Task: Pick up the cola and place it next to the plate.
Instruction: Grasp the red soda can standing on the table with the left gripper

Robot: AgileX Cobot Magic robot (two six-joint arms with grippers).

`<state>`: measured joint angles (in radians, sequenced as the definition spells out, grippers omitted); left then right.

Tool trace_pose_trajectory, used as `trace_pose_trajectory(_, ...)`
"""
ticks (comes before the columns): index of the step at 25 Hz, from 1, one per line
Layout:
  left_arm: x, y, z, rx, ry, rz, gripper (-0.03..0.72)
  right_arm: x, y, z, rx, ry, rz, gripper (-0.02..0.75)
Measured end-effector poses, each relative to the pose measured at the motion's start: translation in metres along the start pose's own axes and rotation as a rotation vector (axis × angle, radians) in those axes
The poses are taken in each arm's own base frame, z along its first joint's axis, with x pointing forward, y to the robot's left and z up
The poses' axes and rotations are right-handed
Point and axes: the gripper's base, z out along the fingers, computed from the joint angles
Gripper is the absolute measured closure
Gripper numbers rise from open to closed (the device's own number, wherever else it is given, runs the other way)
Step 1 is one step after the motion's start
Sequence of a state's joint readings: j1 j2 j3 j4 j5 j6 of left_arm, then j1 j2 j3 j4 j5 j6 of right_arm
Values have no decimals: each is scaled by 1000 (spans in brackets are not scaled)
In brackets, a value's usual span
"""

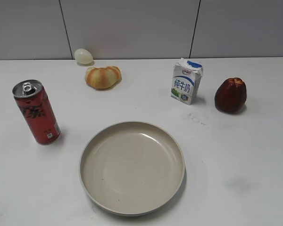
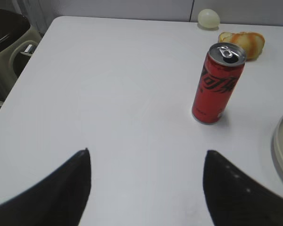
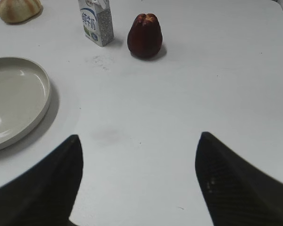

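The cola is shown upright on the tabletop, ahead and right of the left hand, whose fingers are spread apart. A rigid, smooth, topple-prone can is judged; mid-body grasping is advised.

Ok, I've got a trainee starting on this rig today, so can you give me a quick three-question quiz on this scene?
1. True or false: the cola stands upright on the table, apart from the plate.
2. Which item is nearest the carton? A) egg B) dark red fruit C) cola
3. Fill in: both the left gripper and the right gripper are ____ and hold nothing.

Key: 1 true; 2 B; 3 open.
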<state>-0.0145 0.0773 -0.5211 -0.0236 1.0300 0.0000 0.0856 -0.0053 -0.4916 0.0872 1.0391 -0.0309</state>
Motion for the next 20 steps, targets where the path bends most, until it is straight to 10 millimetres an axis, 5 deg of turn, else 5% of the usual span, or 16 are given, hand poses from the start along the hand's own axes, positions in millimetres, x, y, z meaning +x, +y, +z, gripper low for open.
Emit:
trace_pose_trajectory(7,-41,-1,28,10,136,-15,44,0,0,0,0,0,0,144)
trace_pose_trajectory(20,-126,-19,119,96,377,99,39,0,0,0,0,0,0,144)
